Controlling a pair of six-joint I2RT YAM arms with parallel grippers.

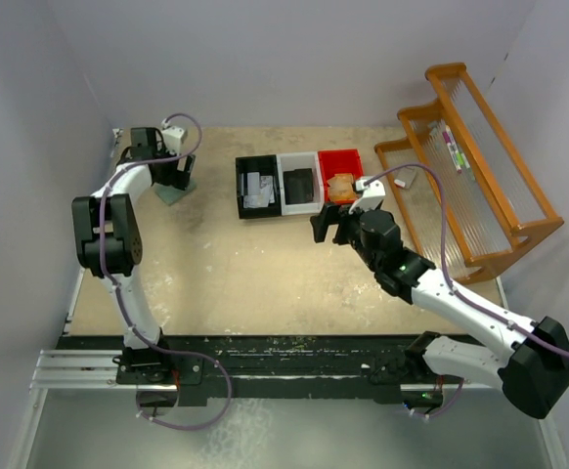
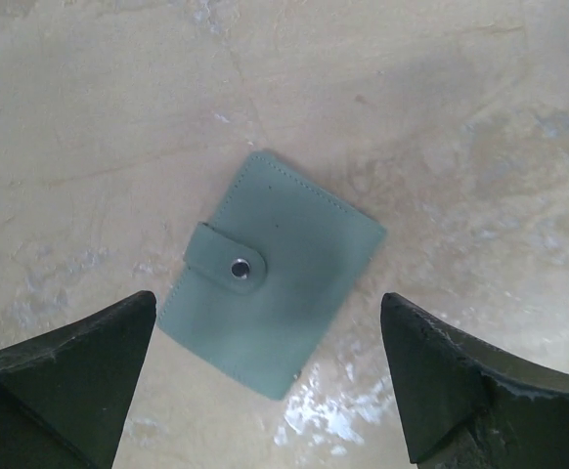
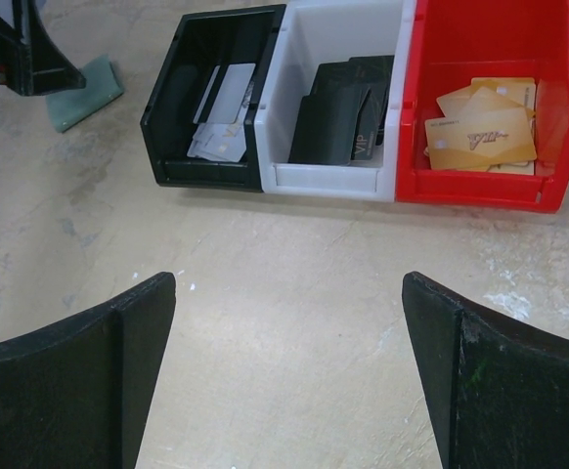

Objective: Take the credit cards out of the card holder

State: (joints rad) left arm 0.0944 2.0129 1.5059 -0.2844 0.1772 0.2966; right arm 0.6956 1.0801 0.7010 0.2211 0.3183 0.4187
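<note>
The pale teal card holder lies flat on the table, folded shut with its snap strap fastened; no card shows in it. It sits at the far left in the top view and the right wrist view. My left gripper is open and empty just above it, one finger to each side, not touching. My right gripper is open and empty over bare table in front of the bins. Grey-white cards lie in the black bin, tan-orange cards in the red bin.
Three bins stand side by side at the back centre: black, white holding black cards, and red. An orange wooden rack stands at the right. Walls close off the table's left and back.
</note>
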